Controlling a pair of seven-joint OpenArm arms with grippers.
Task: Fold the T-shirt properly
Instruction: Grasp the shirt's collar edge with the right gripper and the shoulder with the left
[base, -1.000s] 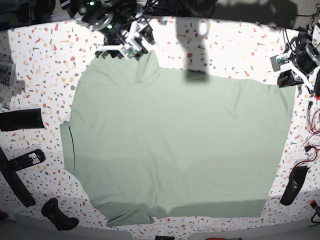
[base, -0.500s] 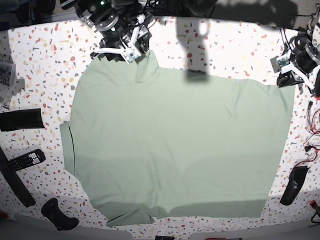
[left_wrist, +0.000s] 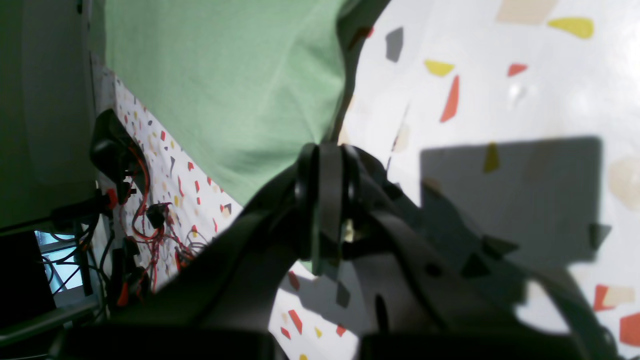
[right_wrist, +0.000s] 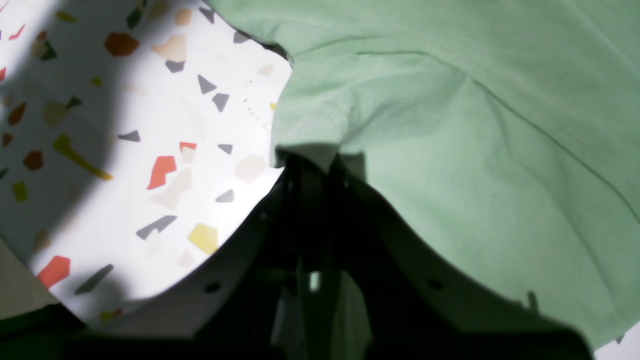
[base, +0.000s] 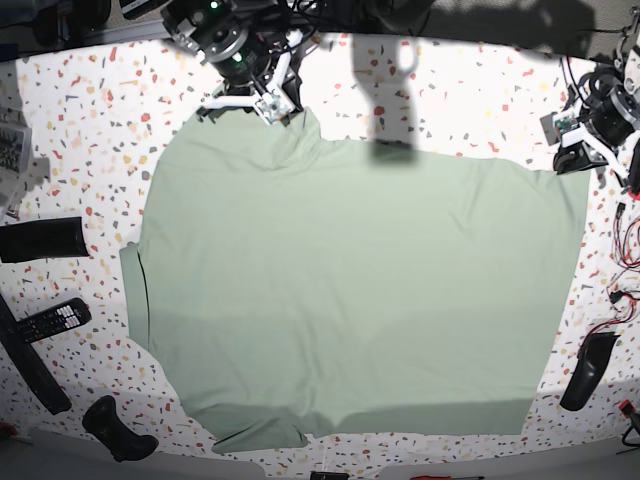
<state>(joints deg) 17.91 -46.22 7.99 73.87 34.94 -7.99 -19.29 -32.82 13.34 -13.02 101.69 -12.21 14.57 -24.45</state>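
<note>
Right pincer (base: 283, 111) pinches T-shirt (base: 350, 290) far corner; left pincer (base: 572, 160) likewise.

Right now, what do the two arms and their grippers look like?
The right gripper has white bracket parts on a black, silver-ringed arm with a small green light and dark cables. The left gripper is black and white too, with cables nearby. In both wrist views the fingers are matte black, curved plastic.

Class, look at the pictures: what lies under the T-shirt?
The T-shirt lies spread flat on the speckled table, which shows all round its edges. Whether anything else sits beneath cannot be seen; the fabric covers it.
</note>
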